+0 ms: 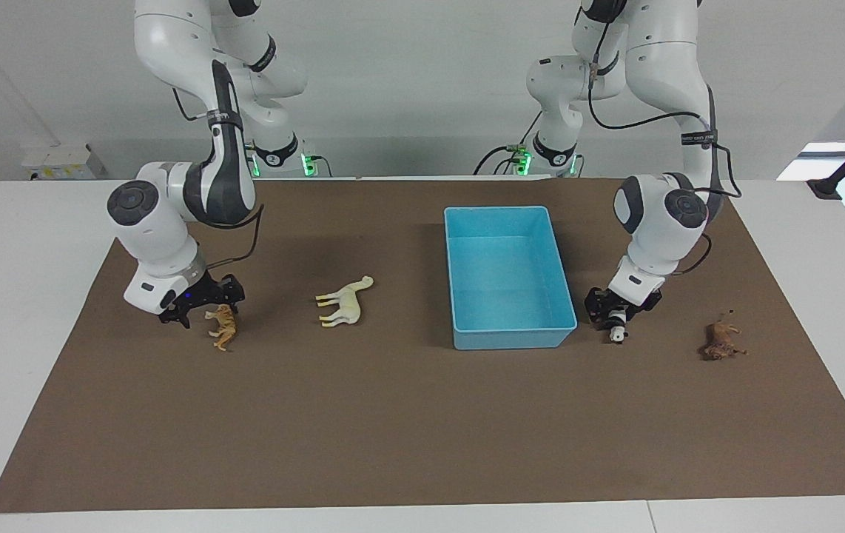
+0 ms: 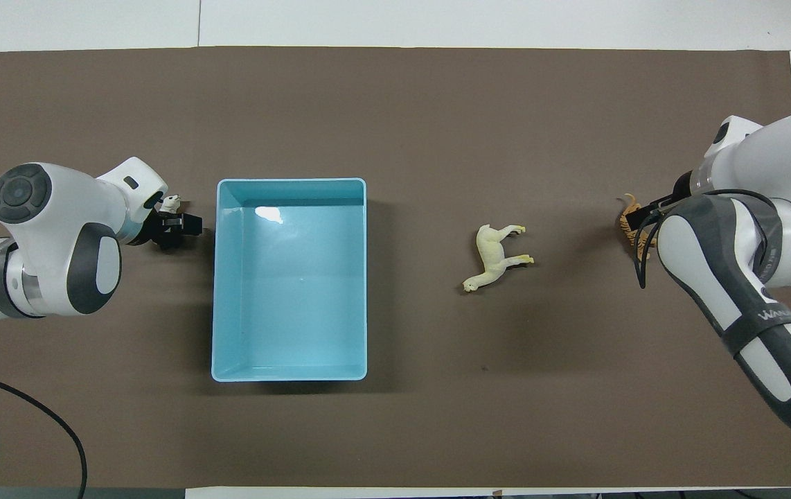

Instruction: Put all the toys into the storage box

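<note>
Reddish-brown shaggy animal (image 1: 722, 342) lies on the brown mat (image 1: 422, 429), well apart from the storage box (image 1: 509, 339) toward the left arm's end. Just beside the box, the left gripper (image 1: 615, 323) is down and closing on the panda (image 1: 618, 334). Toward the right arm's end lie the camel (image 1: 346, 302), near the box, then the tiger (image 1: 223, 325), with the right gripper (image 1: 200, 303) open above it.

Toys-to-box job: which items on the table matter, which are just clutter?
Task items: tiger, camel, panda, shaggy brown animal, blue box.

Not task: brown mat. No other loose items visible.
</note>
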`<state>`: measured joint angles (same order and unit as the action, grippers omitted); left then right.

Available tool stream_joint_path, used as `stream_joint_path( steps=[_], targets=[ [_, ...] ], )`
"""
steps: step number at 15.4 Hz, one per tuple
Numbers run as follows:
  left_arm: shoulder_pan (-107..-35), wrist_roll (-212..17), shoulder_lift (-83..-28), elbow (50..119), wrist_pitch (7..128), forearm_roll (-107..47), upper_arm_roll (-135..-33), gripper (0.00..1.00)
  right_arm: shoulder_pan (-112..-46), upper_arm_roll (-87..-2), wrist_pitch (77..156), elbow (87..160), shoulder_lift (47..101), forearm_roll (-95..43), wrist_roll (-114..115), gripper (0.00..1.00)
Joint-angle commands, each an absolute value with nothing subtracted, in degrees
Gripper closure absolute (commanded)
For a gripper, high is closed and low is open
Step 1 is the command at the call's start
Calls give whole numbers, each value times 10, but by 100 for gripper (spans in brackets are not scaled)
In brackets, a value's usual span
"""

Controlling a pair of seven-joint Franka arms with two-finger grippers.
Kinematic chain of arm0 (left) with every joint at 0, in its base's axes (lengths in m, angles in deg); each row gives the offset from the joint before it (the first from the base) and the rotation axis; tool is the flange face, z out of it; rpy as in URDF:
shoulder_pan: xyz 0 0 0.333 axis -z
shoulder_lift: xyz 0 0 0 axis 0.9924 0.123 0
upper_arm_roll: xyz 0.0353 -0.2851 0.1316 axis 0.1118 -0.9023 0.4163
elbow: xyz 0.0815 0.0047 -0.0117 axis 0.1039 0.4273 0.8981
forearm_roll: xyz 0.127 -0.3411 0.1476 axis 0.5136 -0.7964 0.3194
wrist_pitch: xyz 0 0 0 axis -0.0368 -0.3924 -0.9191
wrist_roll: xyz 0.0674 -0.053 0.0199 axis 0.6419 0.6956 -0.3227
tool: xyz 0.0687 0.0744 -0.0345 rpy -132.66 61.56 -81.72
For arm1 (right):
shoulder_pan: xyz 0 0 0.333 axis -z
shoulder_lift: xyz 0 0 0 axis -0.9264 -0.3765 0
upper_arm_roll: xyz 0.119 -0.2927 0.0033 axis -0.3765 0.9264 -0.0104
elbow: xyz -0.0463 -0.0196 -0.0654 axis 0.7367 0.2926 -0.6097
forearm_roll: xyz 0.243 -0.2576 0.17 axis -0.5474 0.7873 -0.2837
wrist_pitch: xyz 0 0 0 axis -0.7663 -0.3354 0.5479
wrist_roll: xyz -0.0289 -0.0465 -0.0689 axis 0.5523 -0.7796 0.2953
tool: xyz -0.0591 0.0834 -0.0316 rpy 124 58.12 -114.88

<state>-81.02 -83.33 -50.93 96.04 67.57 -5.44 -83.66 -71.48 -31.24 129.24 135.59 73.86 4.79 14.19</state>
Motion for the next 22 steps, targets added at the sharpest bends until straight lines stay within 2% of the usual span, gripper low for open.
stream_joint_path(
  steps=[1,2,5,7,9,12,13,14,15,16,17,22],
  targets=[
    [-815,-828,-498,926,643,-49,-834,100,-711,-313,1326,1367,724,30,160,0],
    [-816,-829,-494,899,612,-49,-834,100,-712,-313,1327,1368,724,30,159,0],
    [-808,-854,-493,760,435,-54,-835,100,-712,-313,1329,1368,724,30,159,0],
    [-796,-913,-504,704,342,-54,-841,100,-712,-313,1339,1376,723,30,158,0],
    [-756,-1009,-529,705,314,-54,-855,100,-712,-313,1347,1388,724,24,158,1],
    [-666,-1129,-554,751,317,-54,-855,100,-712,-313,1347,1395,726,23,161,6],
    [-646,-1157,-566,776,321,-54,-855,100,-712,-313,1346,1396,726,23,162,15],
    [-628,-1175,-572,793,337,-54,-855,100,-712,-313,1346,1397,726,23,162,35],
    [-616,-1187,-577,807,352,-54,-855,80,-712,-313,1344,1396,726,23,160,60],
    [-609,-1196,-578,808,353,-54,-855,50,-713,-313,1344,1396,726,23,157,86],
    [-610,-1189,-580,807,352,-54,-854,0,-712,-313,1344,1394,726,23,156,100],
    [-657,-1120,-611,803,342,-48,-847,0,-714,-313,1340,1386,724,23,151,100]
  ],
)
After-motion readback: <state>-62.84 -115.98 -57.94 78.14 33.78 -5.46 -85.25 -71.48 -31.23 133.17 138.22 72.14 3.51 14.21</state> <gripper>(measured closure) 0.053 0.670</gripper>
